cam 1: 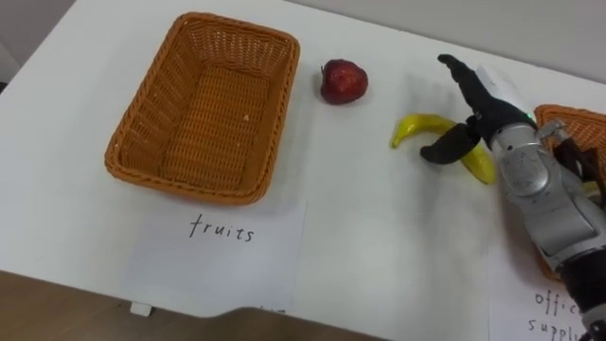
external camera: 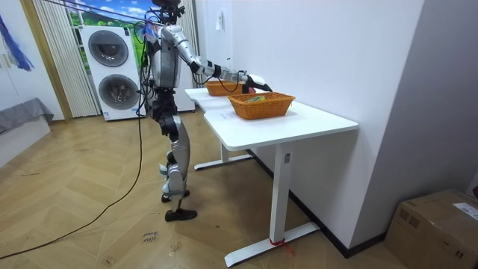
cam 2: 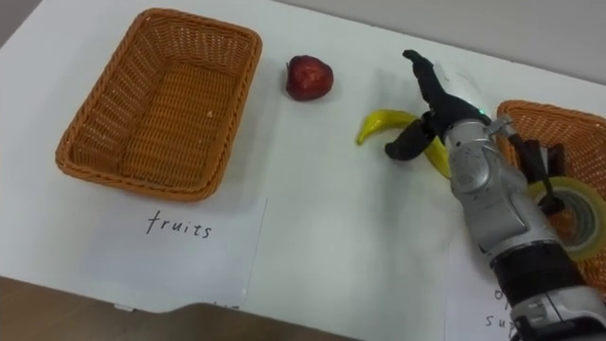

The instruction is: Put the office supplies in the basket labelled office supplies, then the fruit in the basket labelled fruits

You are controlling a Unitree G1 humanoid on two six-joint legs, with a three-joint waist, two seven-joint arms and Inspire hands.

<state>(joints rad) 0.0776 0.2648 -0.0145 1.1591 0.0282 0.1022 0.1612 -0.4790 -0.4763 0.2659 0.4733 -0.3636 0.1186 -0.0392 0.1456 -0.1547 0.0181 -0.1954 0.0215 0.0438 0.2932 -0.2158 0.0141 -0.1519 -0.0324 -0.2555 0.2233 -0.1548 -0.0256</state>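
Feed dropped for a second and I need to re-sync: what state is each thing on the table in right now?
Fruit basket: upright, empty.
Apple: on the table, outside both baskets.
Banana: lying on the table, partly under the right hand.
Right hand: open, fingers straight, over the banana.
Office basket: upright, holds a tape roll.
Tape roll: in the office basket.

The right hand (cam 1: 478,116) has matt black, plastic-looking fingers, and the casing behind it is silvery with a dull metallic sheen. Just under the hand, the banana (cam 1: 421,124) has smooth, waxy skin. The apple (cam 1: 343,80) to the left of the hand is glossy. Well to the hand's left, the basket (cam 1: 204,109) is rough woven wicker. So is the second basket (cam 2: 544,123) beside the wrist, which holds a shiny tape roll (cam 2: 571,213). The table (cam 1: 379,237) is smooth and white; the label sheet (cam 1: 222,256) is matt paper.
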